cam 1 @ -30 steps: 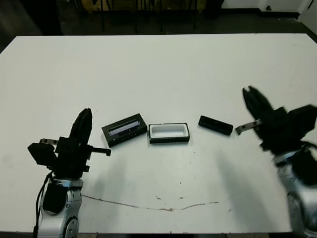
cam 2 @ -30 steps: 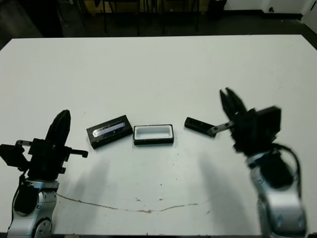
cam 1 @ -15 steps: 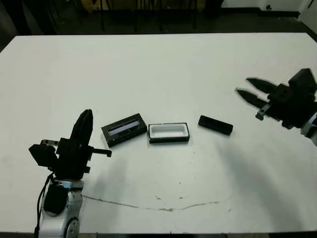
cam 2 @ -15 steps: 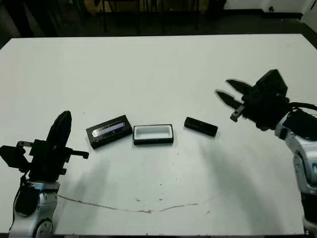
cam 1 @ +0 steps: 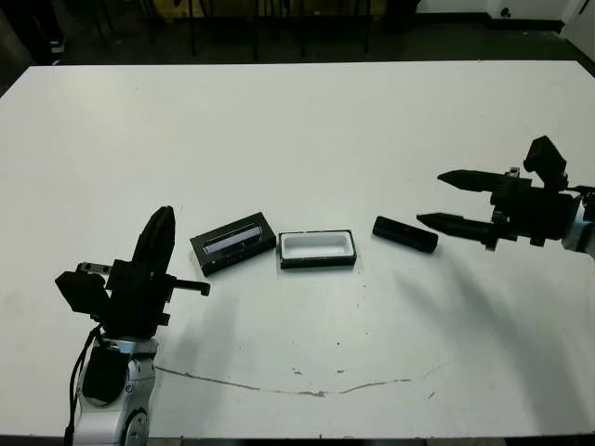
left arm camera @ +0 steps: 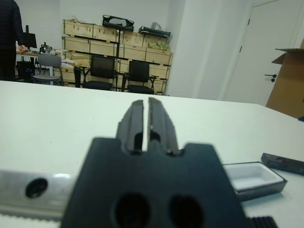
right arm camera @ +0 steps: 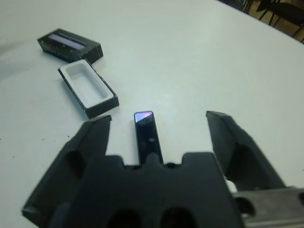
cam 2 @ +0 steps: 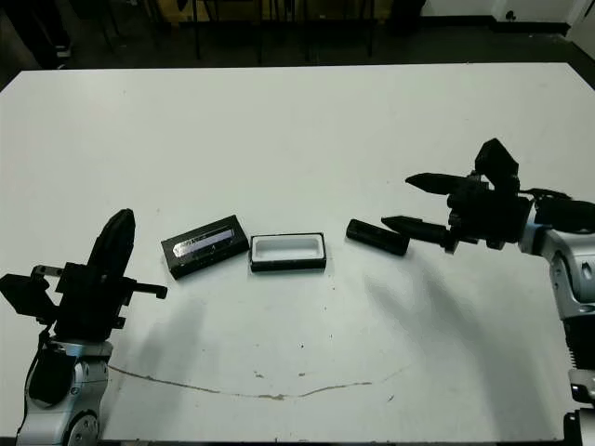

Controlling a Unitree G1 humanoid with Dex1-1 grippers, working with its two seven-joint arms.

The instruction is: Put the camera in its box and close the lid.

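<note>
Right gripper is sitting low over the white table with its two black fingers spread wide, holding nothing, pointing at the near end of the small slim black bar-shaped camera; in the right wrist view the camera is lying between the fingers, screen end away from the gripper. Left gripper is idling at the left, fingers pressed together and gripping nothing. Nothing of the task is looking done: the camera is lying on the table just right of the shallow black tray-like box with white lining, which is sitting empty, and the flat black lid with a glossy strip is resting just left of the box. Grasp, insertion and lid closing are all remaining. Hard to judge fingertip height above the table or whether a finger is touching the camera; the wrist view is cutting off the camera's near end behind the gripper body.
</note>
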